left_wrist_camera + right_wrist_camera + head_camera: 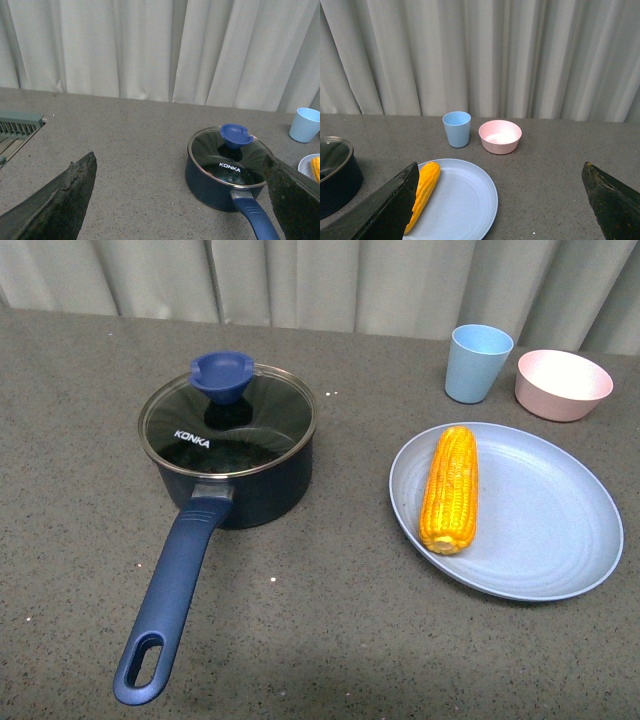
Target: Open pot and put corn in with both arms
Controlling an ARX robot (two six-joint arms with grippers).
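Note:
The navy pot [240, 475] stands left of centre in the front view, glass KONKA lid [225, 425] on it with its blue knob [222, 375], long blue handle [170, 595] pointing toward me. The corn [450, 488] lies on the left part of a pale blue plate [540, 530]. Neither arm shows in the front view. My left gripper [182, 200] is open and empty, well short of the pot [220, 182], which sits beside its one finger. My right gripper [500, 200] is open and empty, back from the plate [460, 200]; the corn [423, 192] lies by one finger.
A light blue cup [478, 362] and a pink bowl [563, 384] stand behind the plate, near the grey curtain. A grey slatted rack [17, 125] shows at the table's edge in the left wrist view. The tabletop is dark speckled stone.

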